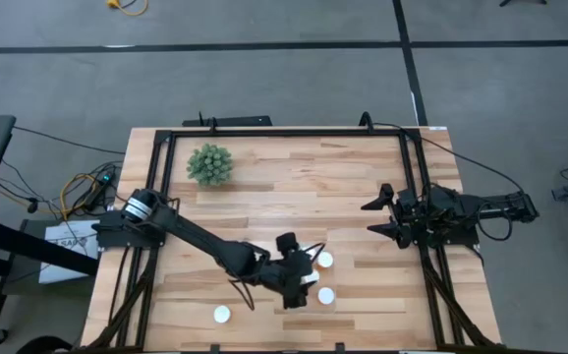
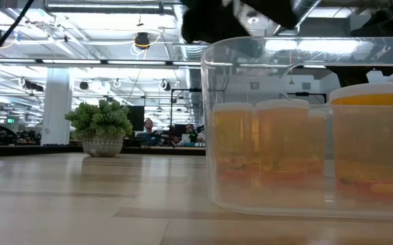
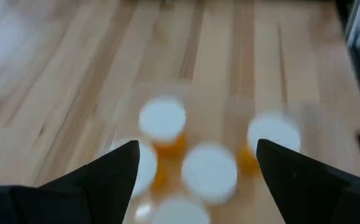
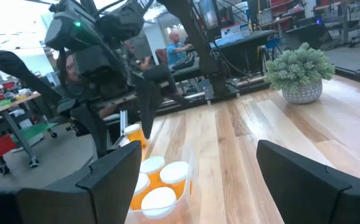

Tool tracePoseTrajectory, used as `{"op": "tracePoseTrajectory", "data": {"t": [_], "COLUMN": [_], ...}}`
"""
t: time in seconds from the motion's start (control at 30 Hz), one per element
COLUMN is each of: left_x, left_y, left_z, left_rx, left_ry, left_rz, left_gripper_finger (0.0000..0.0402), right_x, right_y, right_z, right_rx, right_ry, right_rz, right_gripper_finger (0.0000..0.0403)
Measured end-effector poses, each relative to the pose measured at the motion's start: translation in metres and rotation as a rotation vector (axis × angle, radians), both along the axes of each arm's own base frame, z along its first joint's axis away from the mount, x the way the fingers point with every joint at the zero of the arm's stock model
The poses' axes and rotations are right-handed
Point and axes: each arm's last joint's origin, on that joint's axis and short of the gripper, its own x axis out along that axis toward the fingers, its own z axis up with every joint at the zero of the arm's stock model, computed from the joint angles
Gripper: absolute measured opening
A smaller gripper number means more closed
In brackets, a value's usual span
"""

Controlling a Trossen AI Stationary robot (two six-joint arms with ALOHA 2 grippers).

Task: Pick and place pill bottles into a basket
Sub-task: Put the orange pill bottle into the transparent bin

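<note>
The clear basket (image 2: 209,136) stands on the table's near middle and also shows in the right wrist view (image 4: 186,163). Several orange pill bottles with white caps stand upright in it (image 3: 162,119) (image 3: 209,172) (image 4: 175,173) (image 1: 326,295). One more bottle (image 1: 222,315) stands alone on the table, left of the basket near the front edge. My left gripper (image 3: 195,158) hovers above the basket, pointing down, open and empty (image 1: 296,280). My right gripper (image 1: 376,216) waits open and empty at the table's right side.
A spiky green plant (image 1: 209,164) in a pot stands at the far left. A black metal frame (image 1: 284,131) runs round the table's edges. Bare wood lies between the basket and the plant. People sit in the room behind (image 4: 179,45).
</note>
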Motion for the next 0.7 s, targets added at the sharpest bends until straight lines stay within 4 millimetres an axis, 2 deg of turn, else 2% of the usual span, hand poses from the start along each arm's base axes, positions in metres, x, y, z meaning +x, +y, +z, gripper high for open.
{"op": "tracePoseTrajectory", "data": {"t": [0.23, 0.47, 0.7], "left_x": [-0.042, -0.087, -0.151], "left_y": [-0.013, -0.055, -0.094], "left_z": [0.013, 0.014, 0.014], "left_rx": [0.041, 0.130, 0.250], "left_ry": [0.191, 0.295, 0.393], "left_rz": [-0.001, -0.113, -0.175], "left_gripper_finger": [0.0313, 0.0313, 0.0313], "right_x": [0.000, 0.000, 0.000], "right_y": [0.000, 0.000, 0.000], "right_z": [0.000, 0.000, 0.000], "right_rx": [0.000, 0.000, 0.000], "right_ry": [0.001, 0.000, 0.000], "right_rz": [0.000, 0.000, 0.000], "right_gripper_finger": [0.0311, 0.0311, 0.0311]}}
